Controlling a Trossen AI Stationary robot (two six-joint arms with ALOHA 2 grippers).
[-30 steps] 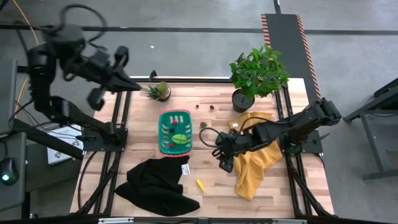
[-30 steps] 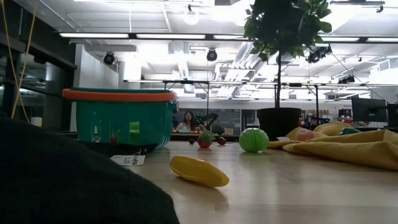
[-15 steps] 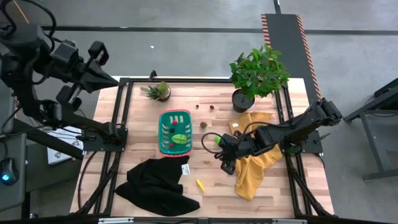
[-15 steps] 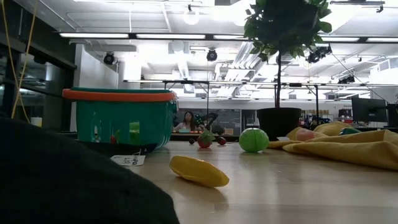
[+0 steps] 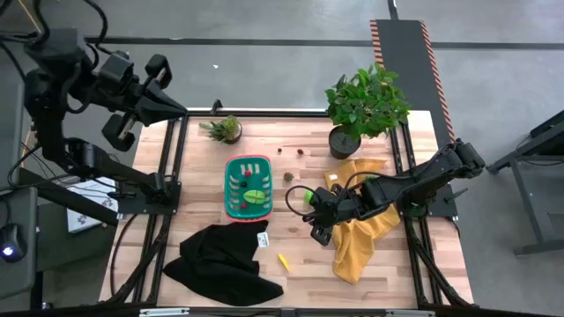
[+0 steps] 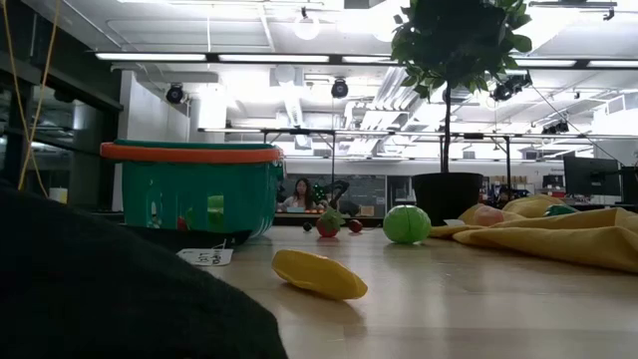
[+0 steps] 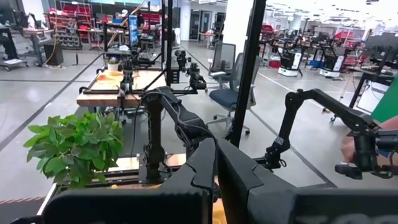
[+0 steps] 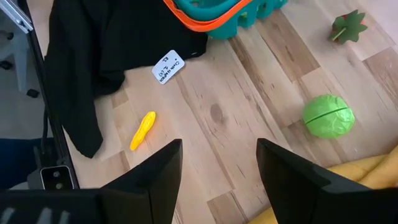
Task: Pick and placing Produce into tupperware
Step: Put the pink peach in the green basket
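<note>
From above, the left gripper (image 5: 181,112) is raised off the desk's (image 5: 397,264) far left corner, its jaws closed and holding nothing. The right gripper (image 5: 315,217) is low over the middle of the desk, beside the yellow cloth (image 5: 361,233), its jaws partly open and empty.

The basket (image 5: 248,186) stands left of centre with small produce inside. A green ball-shaped piece (image 5: 307,199) lies just by the right gripper; a yellow piece (image 5: 284,261) lies nearer the front edge, close to the black cloth (image 5: 220,262).

The right wrist view shows the green ball (image 8: 328,116), the yellow piece (image 8: 142,130) and a white tag (image 8: 168,66) sharply. The low view shows the basket's (image 6: 189,189) side and red pieces (image 6: 329,225) behind. The left wrist view looks over a potted plant (image 7: 74,148) into the room.
</note>
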